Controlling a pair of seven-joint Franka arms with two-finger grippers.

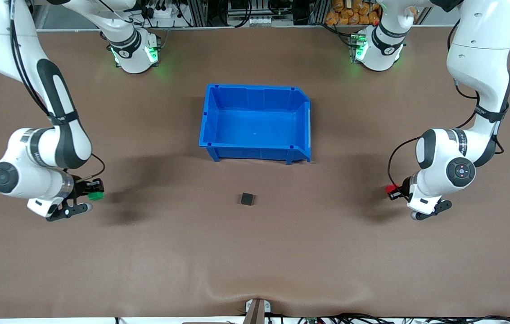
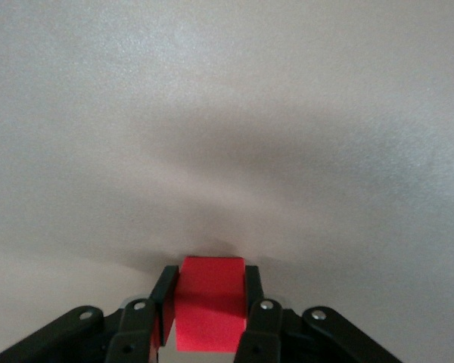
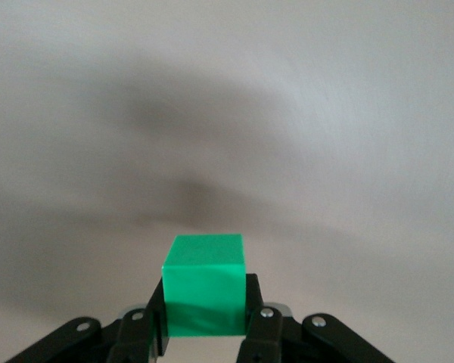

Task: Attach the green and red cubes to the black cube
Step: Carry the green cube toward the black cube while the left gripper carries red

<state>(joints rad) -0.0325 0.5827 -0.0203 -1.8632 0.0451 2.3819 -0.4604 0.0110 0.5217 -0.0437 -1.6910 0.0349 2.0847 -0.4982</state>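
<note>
While the black cube (image 1: pixel 247 199) sits at centre, right gripper (image 1: pixel 94 194) at nine o'clock clamps the green cube (image 1: pixel 96 196), elbow bent; left gripper (image 1: pixel 393 191) at three o'clock clamps the red cube (image 1: pixel 390 188).

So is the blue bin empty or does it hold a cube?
Empty: the blue bin shows only its bare floor; the black cube lies outside, nearer the camera.

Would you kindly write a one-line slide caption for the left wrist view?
Left gripper shut on the red cube, held above the bare table.
</note>
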